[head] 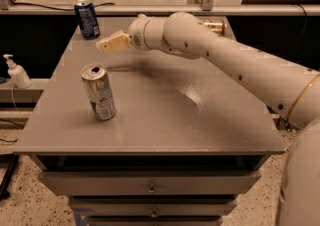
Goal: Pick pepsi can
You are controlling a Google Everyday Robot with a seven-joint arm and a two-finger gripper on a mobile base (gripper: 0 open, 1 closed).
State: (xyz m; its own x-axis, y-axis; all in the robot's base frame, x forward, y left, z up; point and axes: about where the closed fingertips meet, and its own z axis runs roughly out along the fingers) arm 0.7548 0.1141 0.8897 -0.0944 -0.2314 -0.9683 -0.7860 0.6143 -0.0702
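Note:
The pepsi can, dark blue with a silver top, stands upright at the far left corner of the grey table. My gripper, with cream-coloured fingers, hangs above the table's far left part, a short way right of and nearer than the pepsi can, not touching it. It holds nothing that I can see. My white arm reaches in from the right across the table.
A silver can with a pale blue label stands upright at the table's left middle. A gold-coloured can is partly hidden behind my arm at the far right. A white pump bottle stands left of the table. Drawers lie under the front edge.

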